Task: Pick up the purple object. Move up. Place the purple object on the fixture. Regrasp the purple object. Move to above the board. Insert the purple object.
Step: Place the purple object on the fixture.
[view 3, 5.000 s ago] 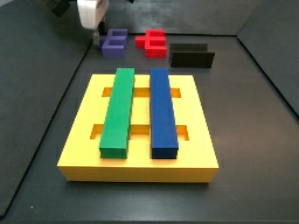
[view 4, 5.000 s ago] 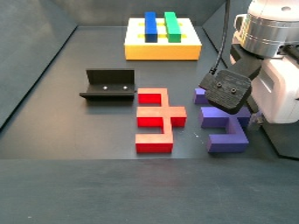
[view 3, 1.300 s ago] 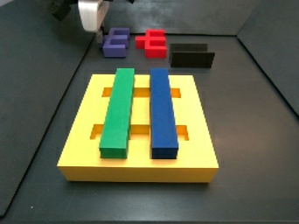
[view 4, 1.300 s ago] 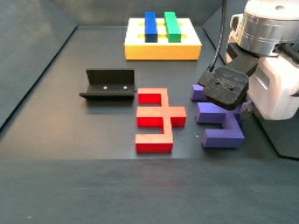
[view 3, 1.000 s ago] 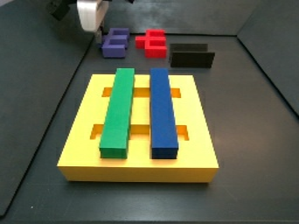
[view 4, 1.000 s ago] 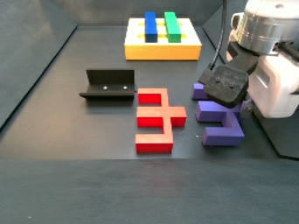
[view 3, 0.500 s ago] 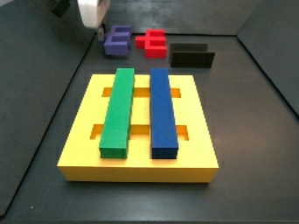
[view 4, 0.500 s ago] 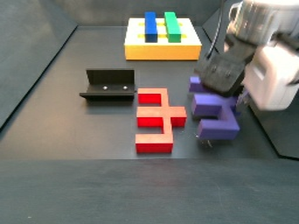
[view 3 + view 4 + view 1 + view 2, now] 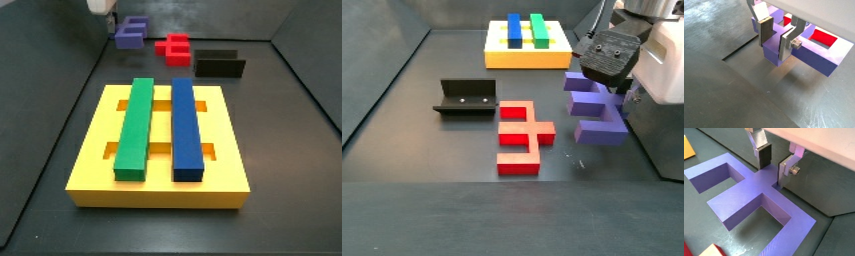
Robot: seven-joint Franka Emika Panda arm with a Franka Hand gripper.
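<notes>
The purple object (image 9: 599, 110) hangs off the floor to the right of the red piece, with my gripper (image 9: 601, 70) shut on the short stub at its right side. In both wrist views the silver fingers (image 9: 765, 31) press on either side of one purple leg (image 9: 776, 52), and the notched purple body (image 9: 749, 195) spreads out below the gripper (image 9: 775, 168). In a side view the purple object (image 9: 131, 32) shows at the far back left, under the gripper (image 9: 106, 10). The black fixture (image 9: 468, 97) stands on the floor to the left. The yellow board (image 9: 160, 160) carries a green and a blue bar.
A red notched piece (image 9: 523, 137) lies on the floor between the fixture and the purple object, and shows behind it in a wrist view (image 9: 824, 36). Dark walls close in the work area on the sides, and the arm's white body stands at the right edge (image 9: 663, 60).
The gripper has risen with the purple object, which sat on the floor beside the red piece a moment ago and now hangs clear above it.
</notes>
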